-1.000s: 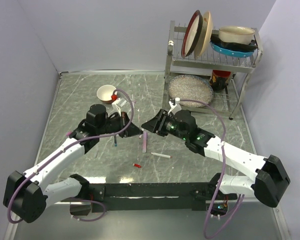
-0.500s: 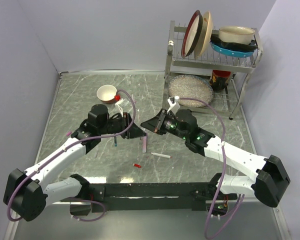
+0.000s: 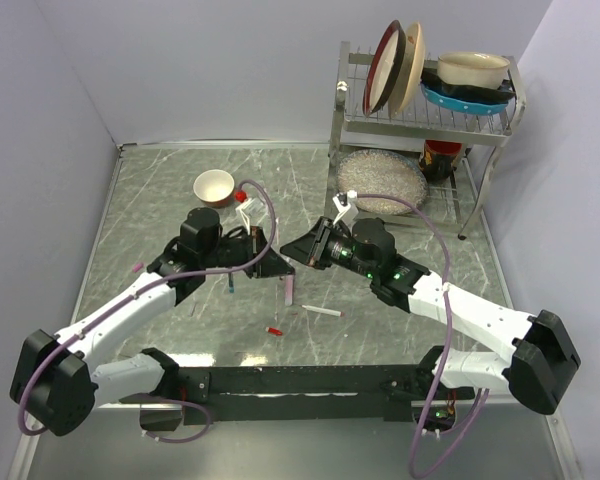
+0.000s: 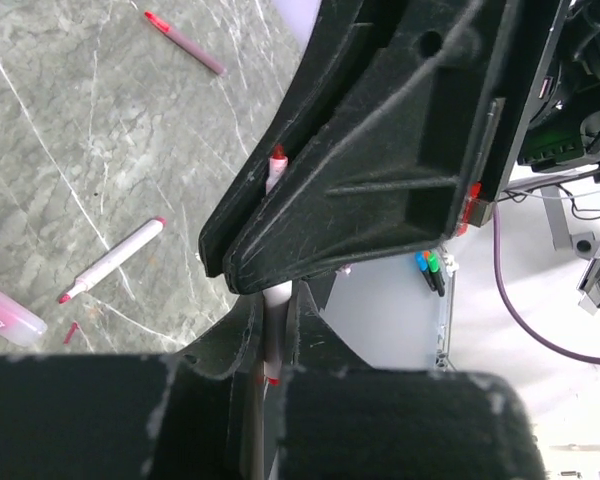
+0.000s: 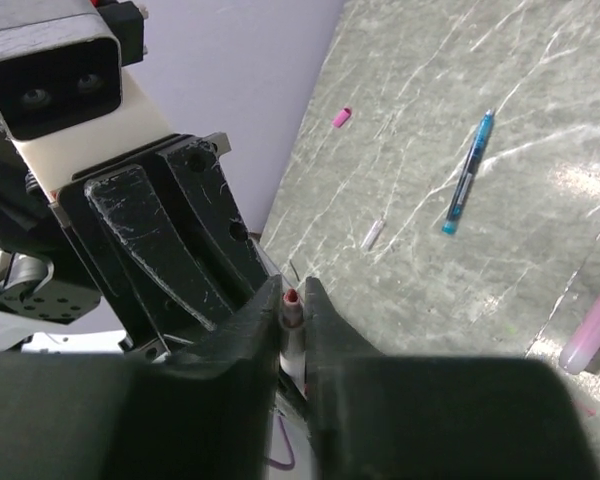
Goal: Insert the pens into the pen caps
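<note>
- Close to each other over the middle of the table point(image 3: 180, 170): left gripper point(image 3: 277, 268) and right gripper point(image 3: 288, 249). Their fingertips sit close together in the top view, much as they did a second ago. Each has come only a little across.
- Held item: red-tipped pen point(image 4: 276, 165), slim white barrel, off the table between the two grippers and lying across the line of both sets of fingers.
- State, left gripper: fingers pressed together on the pen's barrel (its own wrist view shows the barrel rising out of them to the red tip).
- State, right gripper: fingers pinching a red-tipped barrel too, the tip peeping out between them. It appears to be the same pen, though neither wrist view shows its whole length.
- Lying loose: red cap point(image 3: 274, 330), on the table nearer the arm bases, well apart from both grippers, in the same spot as before.
- Lying loose: lilac-pink marker point(image 3: 290, 287), on the table just below the meeting fingertips, unmoved.
- Lying loose: white pen point(image 3: 322, 311), right of the red cap, and teal-ended pen point(image 5: 469, 177), beside the left arm. Neither has shifted.
- Reading of the change: a mid-air hand-over or re-grip of the pen seems under way, not an insertion. Neither gripper holds a cap.
- Next need, as judged: one gripper lets go, freeing it to fetch the red cap.
</note>
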`<state>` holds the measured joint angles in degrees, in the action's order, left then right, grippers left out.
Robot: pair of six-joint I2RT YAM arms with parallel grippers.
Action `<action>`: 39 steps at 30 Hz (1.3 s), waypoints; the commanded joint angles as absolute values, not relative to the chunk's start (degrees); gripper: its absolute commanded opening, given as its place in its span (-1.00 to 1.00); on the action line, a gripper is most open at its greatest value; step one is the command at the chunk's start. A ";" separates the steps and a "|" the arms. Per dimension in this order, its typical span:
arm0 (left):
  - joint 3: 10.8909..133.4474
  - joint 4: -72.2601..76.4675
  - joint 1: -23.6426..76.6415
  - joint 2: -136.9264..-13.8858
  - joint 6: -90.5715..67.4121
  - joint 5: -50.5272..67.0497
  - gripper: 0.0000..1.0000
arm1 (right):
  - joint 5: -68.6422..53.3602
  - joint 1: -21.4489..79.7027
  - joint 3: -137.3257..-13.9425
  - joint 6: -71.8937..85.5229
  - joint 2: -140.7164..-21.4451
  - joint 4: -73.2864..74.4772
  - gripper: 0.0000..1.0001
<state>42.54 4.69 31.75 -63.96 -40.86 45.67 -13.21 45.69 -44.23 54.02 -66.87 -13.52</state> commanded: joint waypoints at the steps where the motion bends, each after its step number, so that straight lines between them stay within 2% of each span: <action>1: 44.83 4.49 31.99 -61.00 -38.59 44.04 -0.98 | -16.35 46.14 -44.74 50.19 -64.34 -14.69 -0.24; 3: 44.56 0.81 31.99 -59.08 -37.71 41.59 -0.98 | -14.95 46.06 -44.82 47.13 -62.32 -12.58 -0.01; 5: 44.39 -2.78 31.64 -56.79 -36.48 37.45 -0.98 | -14.50 46.14 -45.61 44.31 -60.48 -8.71 0.12; 7: 43.42 -3.77 31.20 -54.85 -35.86 35.96 -0.98 | -14.33 46.14 -46.40 40.35 -59.59 -4.60 0.15; 16: 39.64 -14.92 30.41 -35.70 -29.72 21.81 -0.98 | -2.20 49.48 -52.90 29.45 -62.13 15.10 0.15; 23: 37.62 -17.23 30.50 -19.71 -27.51 16.26 -0.98 | -0.09 58.17 -57.65 24.09 -76.53 17.75 0.11; 31: 37.27 -17.23 30.50 -13.45 -27.33 12.48 -0.98 | 3.60 66.96 -68.89 20.31 -96.56 23.89 0.04; 39: 37.44 -17.49 30.50 -11.78 -27.16 10.55 -0.98 | 2.55 69.08 -71.63 19.25 -103.00 25.58 -0.07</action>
